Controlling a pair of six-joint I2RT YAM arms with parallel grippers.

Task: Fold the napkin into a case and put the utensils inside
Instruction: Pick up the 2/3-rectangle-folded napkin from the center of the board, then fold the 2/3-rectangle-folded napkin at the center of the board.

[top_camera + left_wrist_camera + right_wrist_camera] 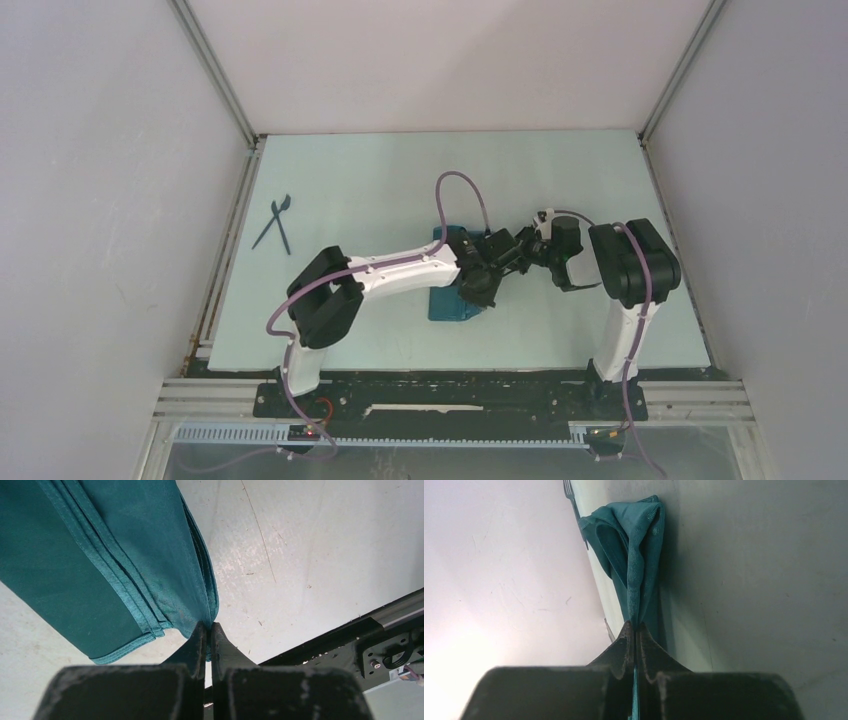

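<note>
Left wrist: left gripper (pixel 210 627) clenched on layered napkin (pixel 90 555) | right wrist: right gripper (pixel 634 629) clenched on napkin | top external: utensils (pixel 278 222) crossed, far-left

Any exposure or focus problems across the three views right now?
Right wrist: blown-out glare in the lower-left corner, right half dim, the body of the right claw near black and soft. Left wrist: even light, weave of the teal fabric napkin sharp, base of the left claw blurred. Top external: flat, even light, only faint shadows, no glare.
</note>
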